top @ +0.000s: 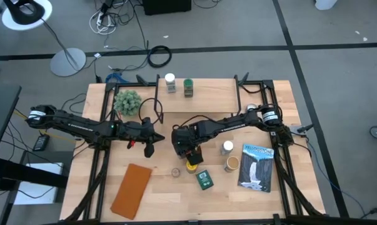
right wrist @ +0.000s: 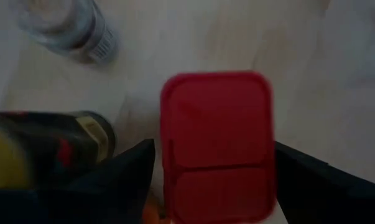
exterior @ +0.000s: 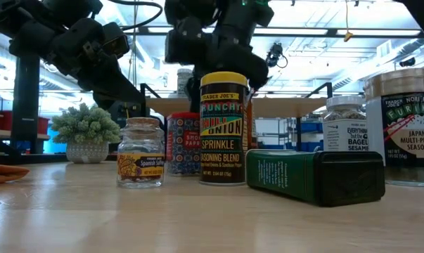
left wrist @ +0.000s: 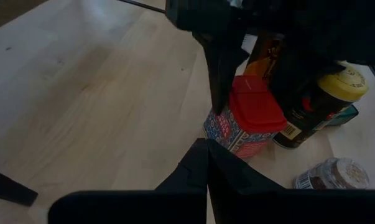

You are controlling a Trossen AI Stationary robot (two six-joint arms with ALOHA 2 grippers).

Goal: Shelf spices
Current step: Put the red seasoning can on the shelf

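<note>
A red-lidded patterned spice box [right wrist: 216,146] stands upright on the table; it also shows in the left wrist view [left wrist: 244,121] and the low view [exterior: 183,144]. My right gripper [right wrist: 213,155] is open above it, pointing down, one finger on each side of the lid, with a thin gap on one side. My left gripper [left wrist: 207,168] is shut and empty, well above the table just left of the box [top: 149,149]. The yellow-lidded jar [top: 192,165], the dark green tin [top: 204,179] and a small glass jar [top: 175,171] stand close by. The shelf [top: 207,94] at the back holds a white-lidded jar [top: 170,81] and a green-lidded jar [top: 188,87].
A white-lidded jar [top: 227,147] and a tan-lidded jar [top: 232,164] stand right of my right gripper. A blue-and-white book [top: 257,166] lies at the right, a brown pad [top: 132,190] at the near left, and a small green plant [top: 127,101] at the far left.
</note>
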